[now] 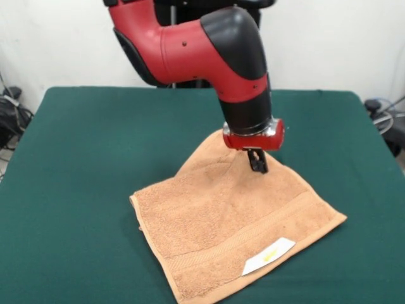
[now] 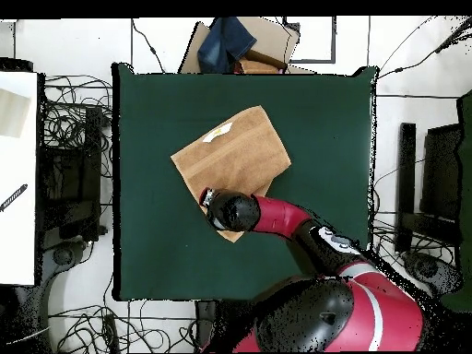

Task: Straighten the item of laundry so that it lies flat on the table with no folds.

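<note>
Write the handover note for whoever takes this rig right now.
Pincer: down at the towel, near its far corner; shut.
Towel: mid-table, set diagonally, label at the near edge. Near part lies flat.
Left: the far corner rises in a fold under the pincer; it must be spread flat.

Dark green table [image 1: 82, 158], felt-like top. One thing lies on it: light orange-tan towel [image 1: 215, 221], turned diagonal to the table edges. In the front view towel sits right of table centre and reaches toward the near edge. White label with yellow print [image 1: 269, 255] near the towel's near-right edge. Woven band runs just behind the label. Far part of towel rumpled, creased.
</note>
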{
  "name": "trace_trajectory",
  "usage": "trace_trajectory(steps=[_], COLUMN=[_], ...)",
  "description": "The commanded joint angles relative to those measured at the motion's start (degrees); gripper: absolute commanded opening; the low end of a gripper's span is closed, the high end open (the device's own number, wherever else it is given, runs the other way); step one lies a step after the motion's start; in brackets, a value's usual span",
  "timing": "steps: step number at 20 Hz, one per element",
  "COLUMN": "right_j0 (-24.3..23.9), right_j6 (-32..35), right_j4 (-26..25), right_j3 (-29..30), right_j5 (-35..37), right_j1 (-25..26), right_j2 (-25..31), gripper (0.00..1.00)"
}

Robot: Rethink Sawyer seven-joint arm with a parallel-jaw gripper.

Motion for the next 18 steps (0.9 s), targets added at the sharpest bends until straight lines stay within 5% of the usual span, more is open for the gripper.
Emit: trace_trajectory(steps=[1,8,12,18], right_j0=[2.58,3.15,8.31,7.85], right_j6=[13.13,13.82,13.28,11.21], right_j4=[3.16,6.76,9.17,11.29], right_j3=[0.54,4.92,4.57,7.11], right_j5=[-13.41,-9.51,-1.13,4.29], right_j1=[10.73,3.32,-4.15,-11.02], right_j2=[6.55,6.88,1.38,-0.16], gripper=[0.00,0.00,0.00,0.00])
